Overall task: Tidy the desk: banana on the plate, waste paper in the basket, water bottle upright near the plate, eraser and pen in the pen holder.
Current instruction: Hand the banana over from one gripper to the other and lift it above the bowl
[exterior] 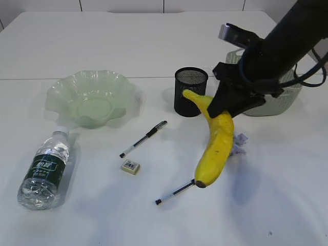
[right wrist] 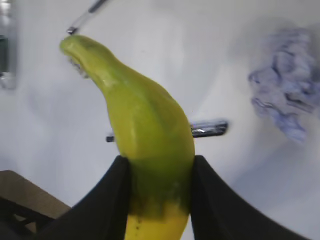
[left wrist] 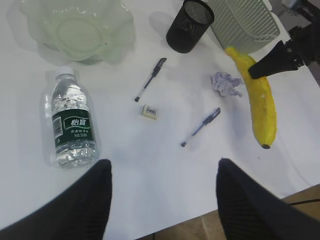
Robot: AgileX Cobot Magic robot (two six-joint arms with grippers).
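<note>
Bottle [exterior: 43, 170] lies before the plate [exterior: 91, 97]; pen holder [exterior: 190, 91] left of basket [exterior: 277, 100].

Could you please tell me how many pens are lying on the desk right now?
2. One pen lies between the plate and the holder; the other pen lies by the banana tip. None seems hidden.

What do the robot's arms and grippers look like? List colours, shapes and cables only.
The right arm is matte black and bulky, with black cables looping beside it. The right gripper has smooth black tapered jaws. The left gripper shows two rounded black jaws, unmarked.
</note>
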